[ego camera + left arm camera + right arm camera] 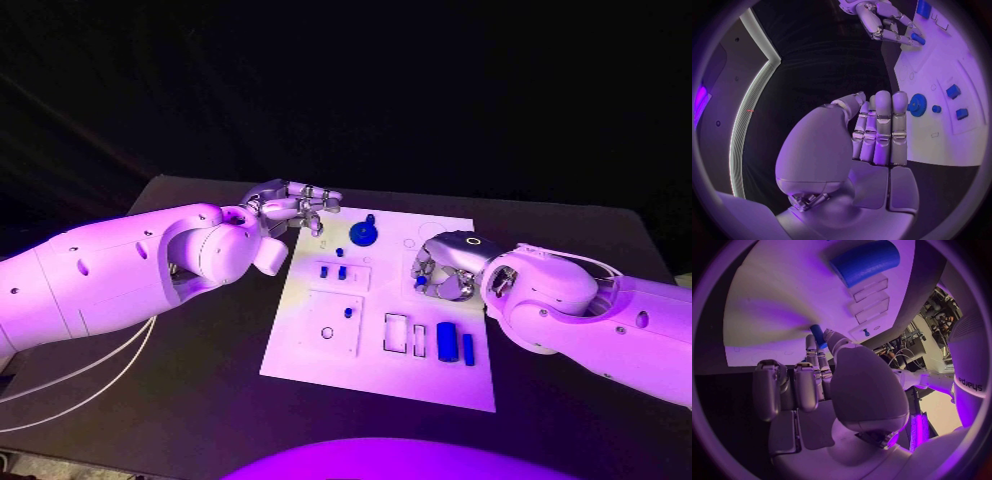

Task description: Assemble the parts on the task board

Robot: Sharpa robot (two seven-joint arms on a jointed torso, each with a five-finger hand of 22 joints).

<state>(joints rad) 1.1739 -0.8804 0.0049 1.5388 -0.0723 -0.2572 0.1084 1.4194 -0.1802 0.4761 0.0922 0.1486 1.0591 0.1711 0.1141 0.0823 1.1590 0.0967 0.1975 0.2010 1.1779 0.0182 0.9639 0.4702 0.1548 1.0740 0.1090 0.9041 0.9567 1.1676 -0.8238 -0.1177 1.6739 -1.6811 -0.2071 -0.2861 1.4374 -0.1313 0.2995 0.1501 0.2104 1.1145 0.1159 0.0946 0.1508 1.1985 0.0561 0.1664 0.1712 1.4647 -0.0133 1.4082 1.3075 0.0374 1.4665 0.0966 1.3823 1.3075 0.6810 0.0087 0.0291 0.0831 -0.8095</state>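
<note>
A: Entry. Right hand (444,268) sits over the right edge of the task board (325,345), fingers curled down on a small blue part (817,335), pinched between thumb and a finger above the white plate. The right wrist view shows it as a short peg.

B: Handling?

A: My guess is hard plastic: light, stiff, smooth enough to slip. A short peg like that wants a pinch across its sides, near the top, leaving the lower end free to enter a socket (if it goes in one, I can't confirm that). It could twist in the pinch if pressed off-axis.

B: Other parts?

A: A blue gear (364,234) stands near the board's far edge. Two small blue pieces (333,271) sit left of centre, and two longer blue bars (456,343) lie side by side near the right front corner, beside pale rectangular recesses (402,336).

B: Left hand?

A: Left hand (293,206) hovers at the board's far left corner, just beside the gear, apart from it. Its fingers lie straight and close together, thumb folded near them, nothing held. Wrist bent in toward the board.

B: Right arm?

A: Forearm comes in low from the right, palm down.
</note>
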